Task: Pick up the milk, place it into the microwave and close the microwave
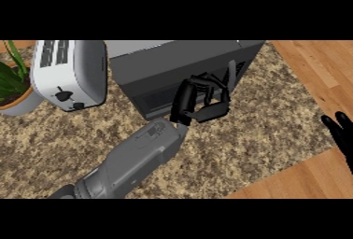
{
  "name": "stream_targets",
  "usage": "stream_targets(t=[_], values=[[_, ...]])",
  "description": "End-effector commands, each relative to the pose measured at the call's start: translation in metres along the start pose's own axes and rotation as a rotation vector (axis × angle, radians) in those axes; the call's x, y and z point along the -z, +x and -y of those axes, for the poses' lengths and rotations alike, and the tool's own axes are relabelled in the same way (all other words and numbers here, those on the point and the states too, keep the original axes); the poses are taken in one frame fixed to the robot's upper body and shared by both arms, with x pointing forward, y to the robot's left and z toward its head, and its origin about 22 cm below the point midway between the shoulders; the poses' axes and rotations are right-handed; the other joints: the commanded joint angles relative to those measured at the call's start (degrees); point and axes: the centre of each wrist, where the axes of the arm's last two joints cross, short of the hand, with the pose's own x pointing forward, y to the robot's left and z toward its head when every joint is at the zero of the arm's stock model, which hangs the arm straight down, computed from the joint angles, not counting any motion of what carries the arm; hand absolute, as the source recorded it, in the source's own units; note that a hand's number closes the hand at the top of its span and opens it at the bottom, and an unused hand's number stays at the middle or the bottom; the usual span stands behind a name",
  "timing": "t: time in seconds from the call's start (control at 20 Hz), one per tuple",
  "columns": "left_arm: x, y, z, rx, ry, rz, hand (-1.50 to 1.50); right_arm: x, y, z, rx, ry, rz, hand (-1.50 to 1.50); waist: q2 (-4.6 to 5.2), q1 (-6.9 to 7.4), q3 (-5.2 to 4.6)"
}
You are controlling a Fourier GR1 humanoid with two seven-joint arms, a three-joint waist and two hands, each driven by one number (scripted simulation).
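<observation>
Pressing my left hand (201, 100) against the front of the microwave (172, 58), fingers bent and holding nothing I can see, I judge the closing step is in hand. No milk shows on the tabletop (262, 121), so it is probably already inside. My right hand (341, 135) rests open at the right edge.

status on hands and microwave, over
Left hand curled at microwave front. Right hand open, resting right edge. Milk not in view. Toaster beside microwave.

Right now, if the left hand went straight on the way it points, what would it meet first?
Most likely the microwave: the left hand points toward its dark front, with nothing visible between. Depth is unclear, so it may already touch.
</observation>
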Motion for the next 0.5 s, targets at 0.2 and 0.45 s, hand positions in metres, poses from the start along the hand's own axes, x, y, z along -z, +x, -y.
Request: stream_targets(t=[0.2,0.45], values=[[0.0147,0.0028,-0.0067,-0.007,0.038,0.032,1.5,0.0048,0.0076,0.0031,0.013,0.005,0.007,-1.5,0.99,-1.66,0.07],[0.0177,0.0045,-0.0061,-0.014,0.045,0.049,1.5,0.0097,0.0142,0.0066,0.006,0.005,0.01,-1.5,0.66,-1.15,0.08]])
